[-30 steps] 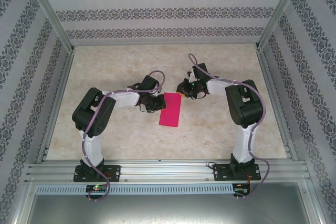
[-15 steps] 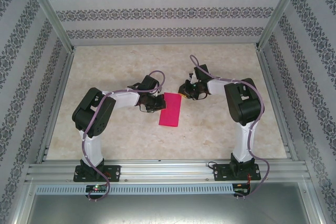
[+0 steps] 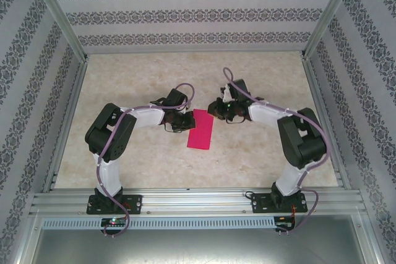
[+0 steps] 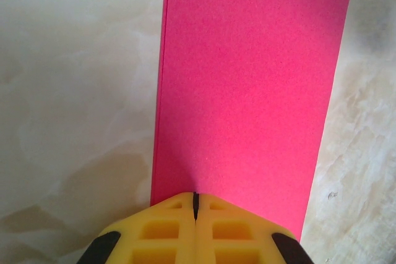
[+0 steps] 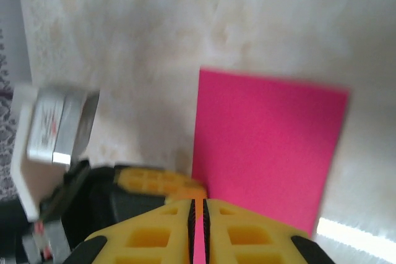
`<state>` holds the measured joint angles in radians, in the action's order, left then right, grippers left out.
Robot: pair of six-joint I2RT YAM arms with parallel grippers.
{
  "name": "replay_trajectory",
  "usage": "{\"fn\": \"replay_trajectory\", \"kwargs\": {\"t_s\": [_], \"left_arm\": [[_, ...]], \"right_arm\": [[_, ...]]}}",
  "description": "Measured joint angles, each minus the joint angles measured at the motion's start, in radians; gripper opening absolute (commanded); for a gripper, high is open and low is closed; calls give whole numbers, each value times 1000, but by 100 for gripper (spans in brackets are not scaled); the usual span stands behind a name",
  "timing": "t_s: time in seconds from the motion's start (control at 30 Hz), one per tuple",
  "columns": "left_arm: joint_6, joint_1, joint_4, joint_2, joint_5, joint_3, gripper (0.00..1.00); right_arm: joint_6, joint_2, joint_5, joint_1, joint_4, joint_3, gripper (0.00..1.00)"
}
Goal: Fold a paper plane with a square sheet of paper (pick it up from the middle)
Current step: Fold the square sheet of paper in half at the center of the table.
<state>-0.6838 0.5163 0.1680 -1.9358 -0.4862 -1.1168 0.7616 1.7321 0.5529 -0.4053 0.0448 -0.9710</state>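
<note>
The square sheet of paper (image 4: 247, 91) looks matt and smooth, the table (image 4: 74, 91) marbled and faintly glossy.

Overall: bright, even light fell from above in my top view; the table (image 3: 124, 153) looked pale, its marbling faint.
Shadows: soft ones only; a dim brownish patch lay on the table left of my left pincer (image 4: 195, 197).
Glare: a white strip burned out low and to the right of my right pincer (image 5: 198, 205).
Blur: my right wrist view was smeared, the square sheet of paper (image 5: 266, 146) soft-edged.
Focus: my left wrist view kept the sheet's grain crisp.
</note>
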Motion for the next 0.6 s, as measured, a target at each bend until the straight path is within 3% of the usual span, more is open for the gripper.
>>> {"fn": "replay_trajectory", "kwargs": {"t_s": [0.17,0.33,0.6], "left_arm": [[0,0,0,0,0,0,0],[0,0,0,0,0,1,0],[0,0,-7,0,0,5,0]], "right_arm": [[51,-83,-13,-95,-67,187,16],[78,-87,-9,-164,-124,261,16],[78,-66,-23,-169,-173,319,16]]}}
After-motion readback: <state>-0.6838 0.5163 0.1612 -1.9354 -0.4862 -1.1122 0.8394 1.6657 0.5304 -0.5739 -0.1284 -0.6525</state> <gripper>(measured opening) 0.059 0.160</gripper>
